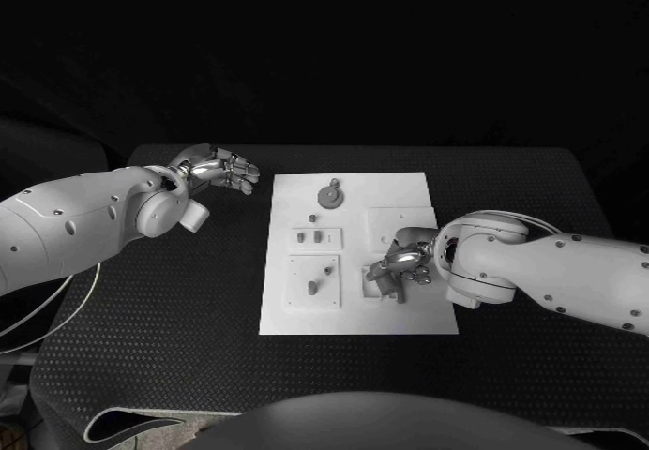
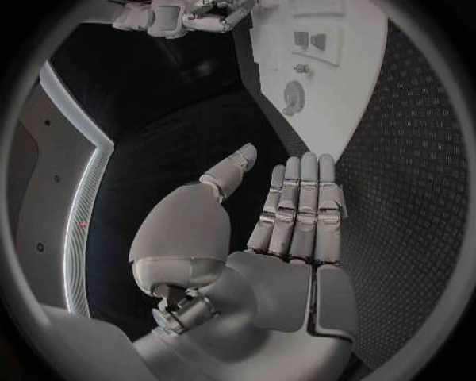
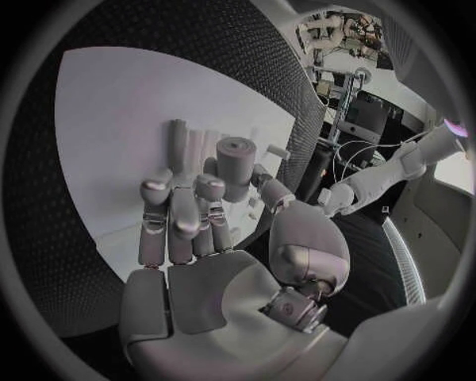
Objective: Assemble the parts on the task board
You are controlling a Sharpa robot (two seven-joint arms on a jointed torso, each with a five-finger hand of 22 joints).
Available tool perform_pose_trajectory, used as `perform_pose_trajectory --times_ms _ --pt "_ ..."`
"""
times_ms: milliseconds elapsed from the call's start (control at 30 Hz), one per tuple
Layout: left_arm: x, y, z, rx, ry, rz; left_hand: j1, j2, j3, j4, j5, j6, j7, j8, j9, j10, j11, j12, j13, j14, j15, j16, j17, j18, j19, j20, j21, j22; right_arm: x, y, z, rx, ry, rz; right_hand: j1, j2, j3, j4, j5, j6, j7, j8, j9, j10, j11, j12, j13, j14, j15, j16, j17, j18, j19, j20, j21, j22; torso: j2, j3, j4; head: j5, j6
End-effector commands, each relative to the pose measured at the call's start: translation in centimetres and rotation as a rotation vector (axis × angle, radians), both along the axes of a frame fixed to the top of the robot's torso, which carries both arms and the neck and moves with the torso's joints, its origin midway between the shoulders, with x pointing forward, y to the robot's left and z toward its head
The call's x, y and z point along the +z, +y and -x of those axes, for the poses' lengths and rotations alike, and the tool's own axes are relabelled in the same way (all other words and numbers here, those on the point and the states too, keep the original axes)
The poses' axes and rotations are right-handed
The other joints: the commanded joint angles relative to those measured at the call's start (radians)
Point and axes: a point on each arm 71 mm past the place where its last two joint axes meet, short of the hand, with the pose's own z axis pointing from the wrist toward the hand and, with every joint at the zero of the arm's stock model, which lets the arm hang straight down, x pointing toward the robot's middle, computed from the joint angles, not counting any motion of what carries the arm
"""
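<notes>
The white task board (image 1: 354, 309) lies in the middle of the table. On it are a round grey part (image 1: 330, 196) near the far edge, small parts (image 1: 309, 241) in a left block, and a peg-like part (image 1: 319, 282) in the block below. My right hand (image 1: 401, 266) hovers low over the board's right side, fingers curled, opening around a grey cylindrical part (image 3: 236, 164) between thumb and fingers (image 3: 177, 208). My left hand (image 1: 219, 171) is off the board beside its far left corner, holding nothing; its fingers (image 2: 302, 202) are straight, thumb apart. The board (image 2: 342, 75) lies beyond them.
The black textured table (image 1: 162, 319) surrounds the board, with bare surface at the left, right and front. The round part (image 2: 294, 95) and a block of small parts (image 2: 309, 40) are visible past the left hand, with the right hand (image 2: 189, 16) further on.
</notes>
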Motion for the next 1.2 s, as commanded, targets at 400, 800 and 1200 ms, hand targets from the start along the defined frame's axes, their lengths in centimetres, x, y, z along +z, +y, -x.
perform_pose_trajectory --times_ms 400,800,1200 --pt "0.0 -0.4 0.0 -0.015 0.005 0.014 -0.013 0.002 0.002 0.006 0.005 -0.007 0.000 0.005 -0.002 0.005 0.002 0.003 -0.002 0.007 0.002 -0.005 0.003 0.006 0.001 0.000 0.000 -0.001 -0.6 0.1 -0.4 0.002 -0.010 0.033 -0.025 0.005 0.002 0.009 0.002 0.012 0.003 -0.006 -0.002 -0.001 -0.008 0.003 0.003 0.018 -0.014 0.005 0.007 0.056 -0.004 0.000 0.005 0.018 0.000 -0.0003 0.0007 0.000 0.000" --pt "0.0 -0.4 0.0 -0.014 0.006 0.013 -0.013 0.002 0.003 0.006 0.005 -0.007 0.000 0.005 -0.002 0.005 0.002 0.003 -0.002 0.007 0.002 -0.006 0.003 0.006 0.001 0.001 0.000 -0.001 -1.2 0.3 -0.3 0.010 0.005 0.040 -0.042 0.006 0.002 0.014 0.002 0.012 0.002 -0.008 -0.003 -0.001 -0.008 0.004 0.004 0.018 -0.015 0.005 0.009 0.056 -0.004 -0.001 0.007 0.018 0.000 -0.0011 0.0008 0.001 0.000" --pt "0.0 -0.2 0.0 -0.011 0.008 0.011 -0.014 0.002 0.003 0.007 0.005 -0.007 0.000 0.006 -0.002 0.005 0.002 0.003 -0.003 0.007 0.003 -0.006 0.004 0.006 0.001 0.001 0.000 -0.001 -1.4 0.5 -0.4 0.014 0.005 0.046 -0.063 -0.019 0.006 0.017 0.002 0.011 0.003 -0.011 -0.004 -0.003 -0.008 0.003 0.004 0.014 -0.017 0.002 0.005 0.056 -0.005 -0.003 0.007 0.017 0.001 -0.0011 0.0005 0.002 0.000"
